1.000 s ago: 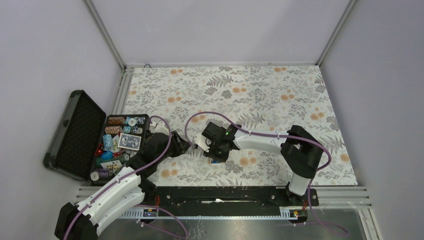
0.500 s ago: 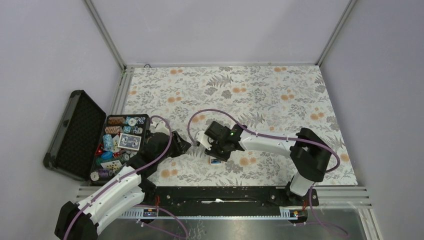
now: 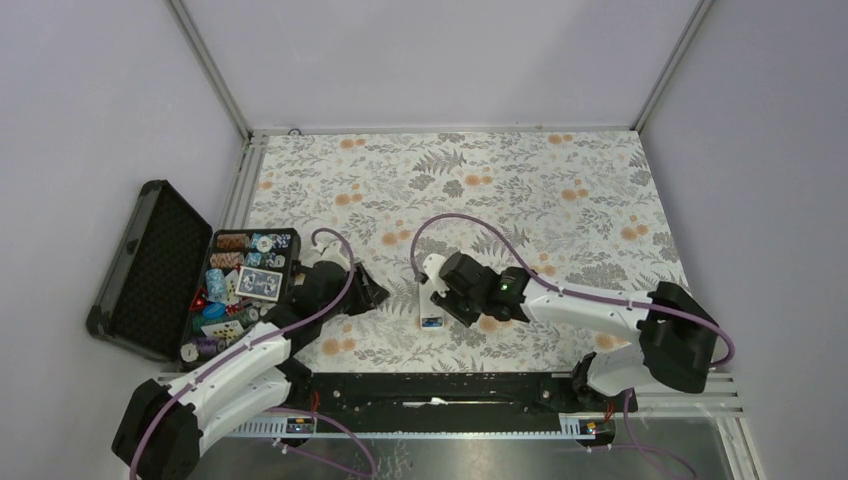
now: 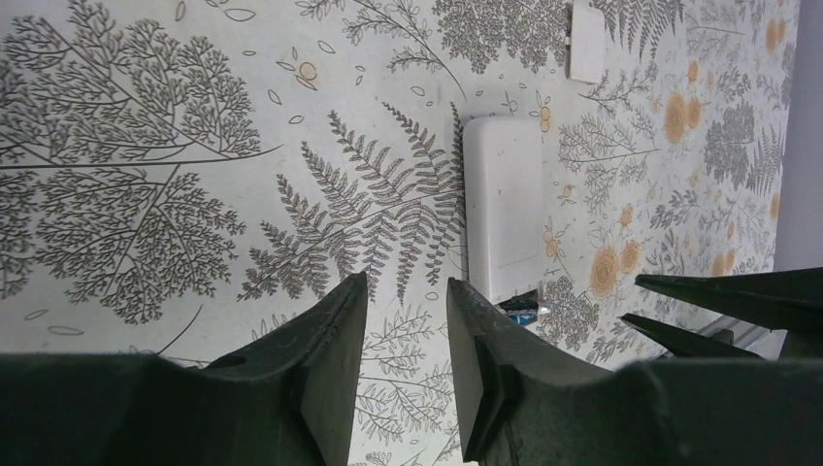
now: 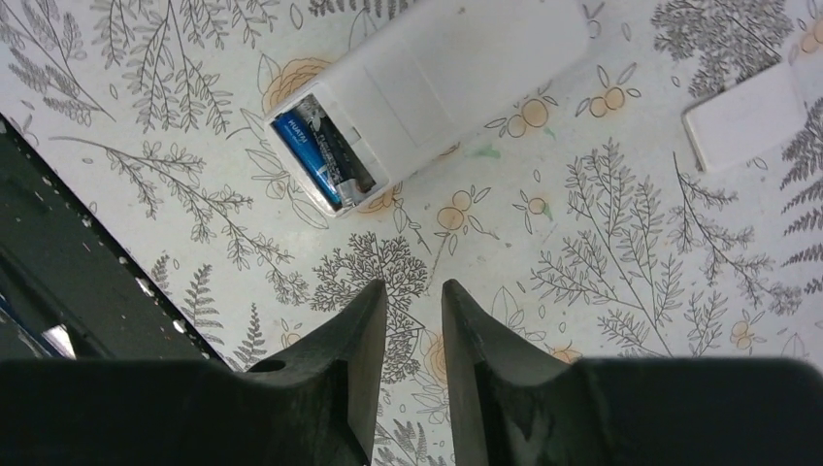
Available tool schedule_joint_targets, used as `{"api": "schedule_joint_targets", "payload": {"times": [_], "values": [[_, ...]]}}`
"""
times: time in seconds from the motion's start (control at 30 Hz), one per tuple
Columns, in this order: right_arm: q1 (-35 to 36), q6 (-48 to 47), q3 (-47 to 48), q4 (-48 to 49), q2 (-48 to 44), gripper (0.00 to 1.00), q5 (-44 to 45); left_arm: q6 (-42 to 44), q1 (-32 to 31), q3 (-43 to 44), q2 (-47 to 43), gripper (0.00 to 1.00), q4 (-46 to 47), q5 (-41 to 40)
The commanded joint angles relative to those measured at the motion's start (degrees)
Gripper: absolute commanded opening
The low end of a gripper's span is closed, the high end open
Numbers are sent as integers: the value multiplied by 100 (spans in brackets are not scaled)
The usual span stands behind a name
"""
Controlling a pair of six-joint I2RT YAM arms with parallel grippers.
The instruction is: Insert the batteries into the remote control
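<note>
1. As the remote control (image 3: 432, 298) lies with its plain white back up on the flowered table cover (image 3: 560, 190), its battery bay at the end nearest the arm bases is uncovered.
2. The batteries (image 5: 322, 148) sit inside this bay, a blue cell with a darker one just beside it, both crosswise in the remote.
3. The right gripper (image 5: 412, 288) hovers near the bay end of the remote and does not touch it. Its jaws are released, with only a narrow gap between them and nothing in it.
4. The left gripper (image 4: 408, 282) is on the left side of the remote, apart from it. Its jaws also stand a little apart and hold nothing.
5. A small flat white piece (image 5: 747, 115) lies on the cover beyond the remote's far end, apart from it.
6. The black case (image 3: 150, 265) with poker chips (image 3: 232, 262) and cards stands well to the left of the remote, at the table edge.
</note>
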Motion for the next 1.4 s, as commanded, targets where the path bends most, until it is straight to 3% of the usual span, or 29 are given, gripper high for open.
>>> {"api": "schedule_joint_targets", "payload": {"times": [0.0,0.07,0.17,0.3,0.7,1.37], "values": [[22,946,-375,641,-550,37,518,-32,-69,50,278,39,613,329],[6,1489,-637,856,-773,43,892,-45,-107,68,436,39,665,442],[-213,2043,-866,926,-1010,35,866,-75,-154,92,688,39,894,614],[-517,2599,-889,923,-1092,34,434,-117,-221,113,1081,40,1223,914],[-558,3498,-830,1151,-908,35,-581,-520,-493,131,2268,39,2489,1930],[-558,4239,-666,1546,65,32,-857,-629,-600,118,2839,31,2875,2057]]}}
